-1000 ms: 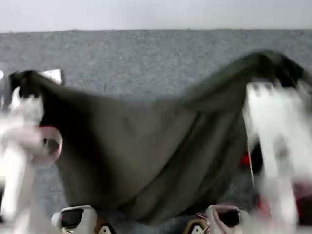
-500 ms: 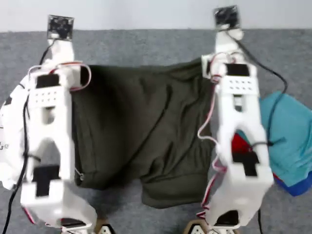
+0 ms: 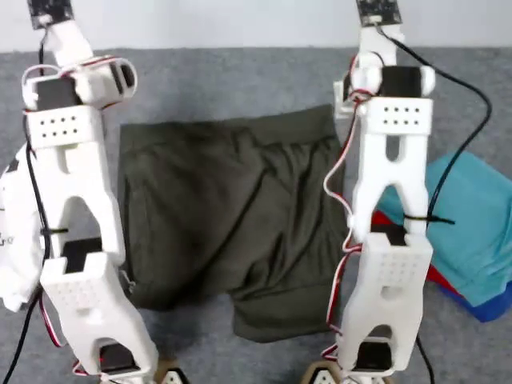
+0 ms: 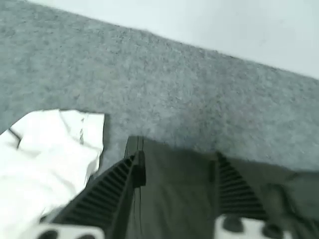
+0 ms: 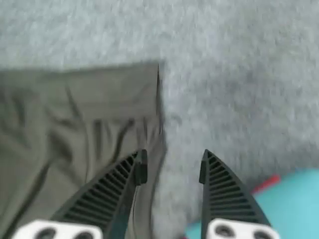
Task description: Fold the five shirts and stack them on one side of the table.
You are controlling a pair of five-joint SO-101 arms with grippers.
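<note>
A dark olive shirt (image 3: 232,232) lies spread on the grey table (image 3: 240,88) between my two arms, still wrinkled, its near part bunched. My left gripper (image 4: 178,164) is open just above the shirt's far left corner (image 4: 179,199), with nothing between its fingers. My right gripper (image 5: 173,162) is open over the shirt's far right edge (image 5: 75,109), also holding nothing. A white shirt (image 3: 12,240) lies at the table's left edge. A teal shirt (image 3: 472,216) lies on a red one (image 3: 436,276) at the right.
The left arm (image 3: 72,200) and right arm (image 3: 392,208) stretch from the near edge along the shirt's two sides. Bare grey table runs along the far side up to a pale wall (image 3: 240,24). The white shirt (image 4: 45,159) lies close beside the left gripper.
A second ago both grippers held the olive shirt up, spread in the air. It now lies flat on the table; both grippers have let go and pulled back past its far edge.
</note>
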